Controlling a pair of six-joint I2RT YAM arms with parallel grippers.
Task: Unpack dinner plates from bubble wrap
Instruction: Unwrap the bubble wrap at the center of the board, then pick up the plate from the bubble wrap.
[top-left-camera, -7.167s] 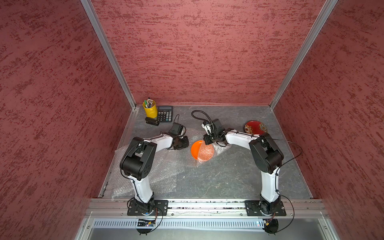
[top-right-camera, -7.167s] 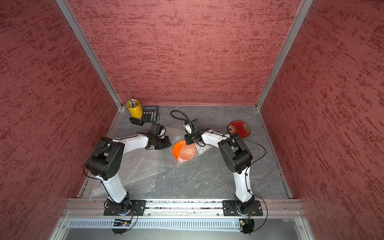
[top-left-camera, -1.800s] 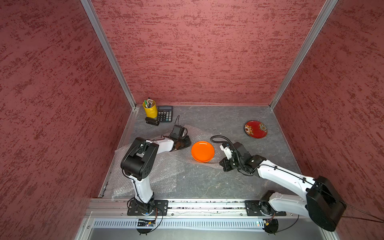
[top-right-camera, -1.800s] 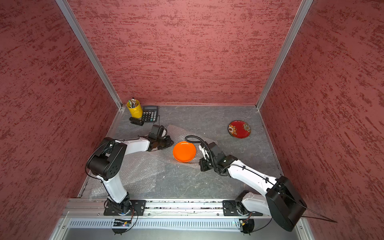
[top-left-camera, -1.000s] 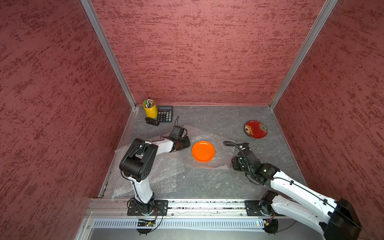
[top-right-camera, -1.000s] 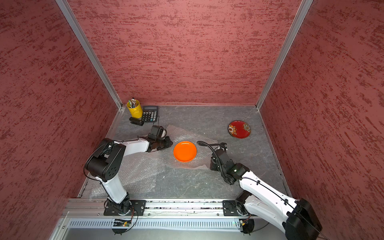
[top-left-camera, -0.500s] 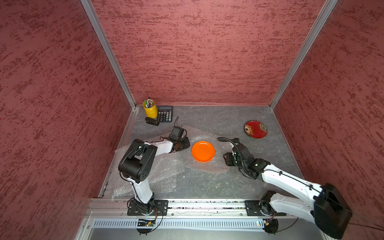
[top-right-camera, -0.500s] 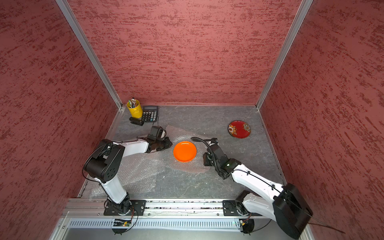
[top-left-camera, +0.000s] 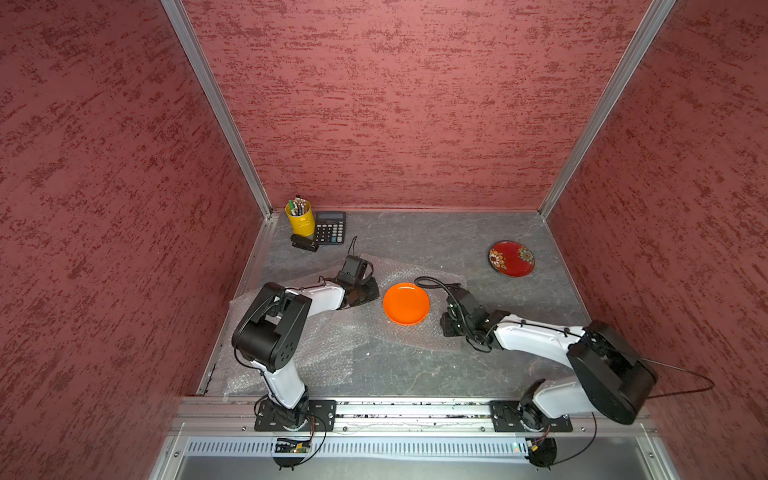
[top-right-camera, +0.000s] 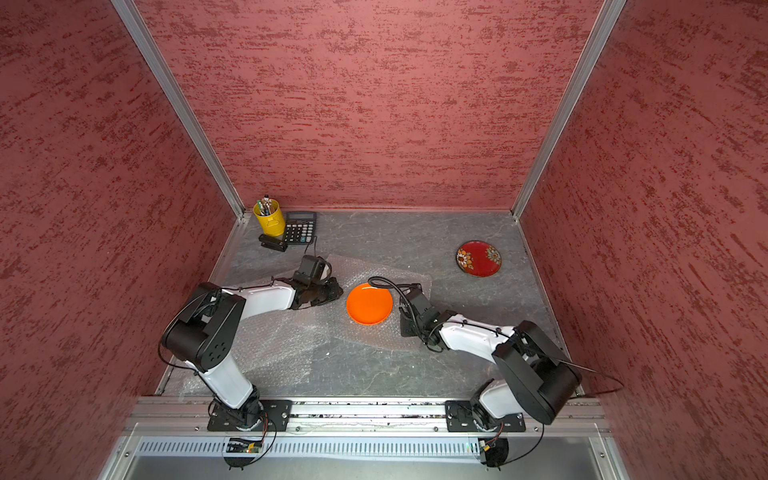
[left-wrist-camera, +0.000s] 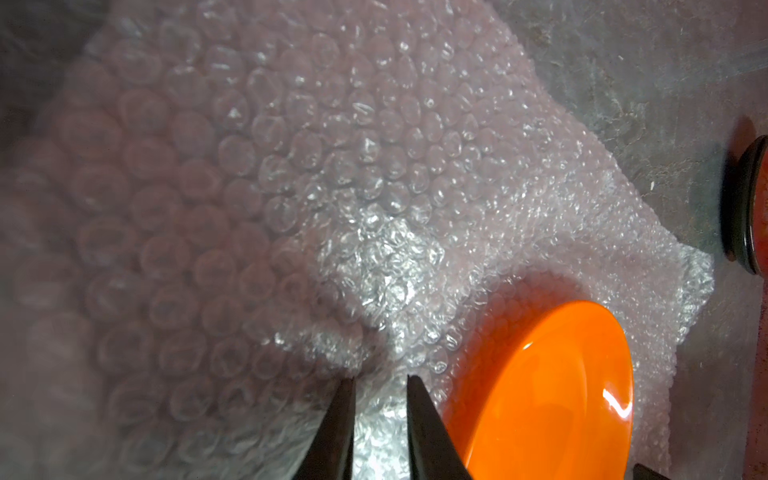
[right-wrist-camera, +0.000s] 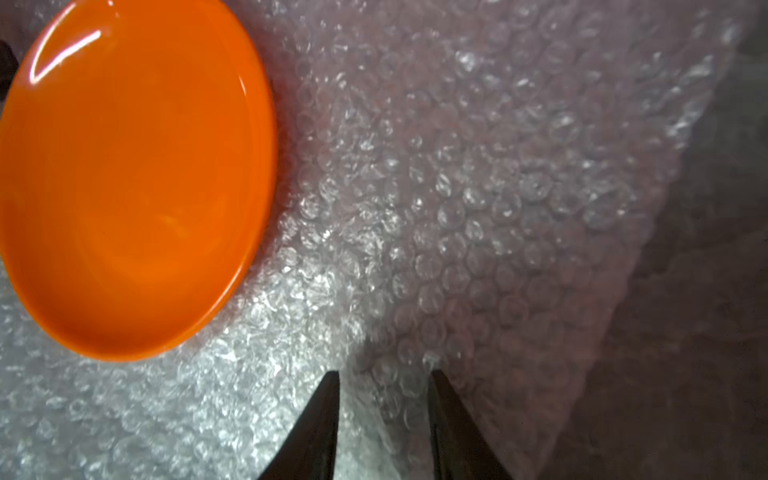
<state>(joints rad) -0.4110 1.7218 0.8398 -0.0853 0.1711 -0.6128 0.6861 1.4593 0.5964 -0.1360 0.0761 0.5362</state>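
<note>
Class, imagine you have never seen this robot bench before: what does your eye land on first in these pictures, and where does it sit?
The bright orange plate jumps out first, lying bare on crinkled bubble wrap mid-table, with the left gripper and right gripper on either side of it. Next comes the red flowered plate, alone on the grey table toward the far right corner.

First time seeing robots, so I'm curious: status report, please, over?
Left pincer slightly open, low over bubble wrap; right pincer open, low over it. Orange plate bare, lying on wrap. Nothing blocking.
</note>
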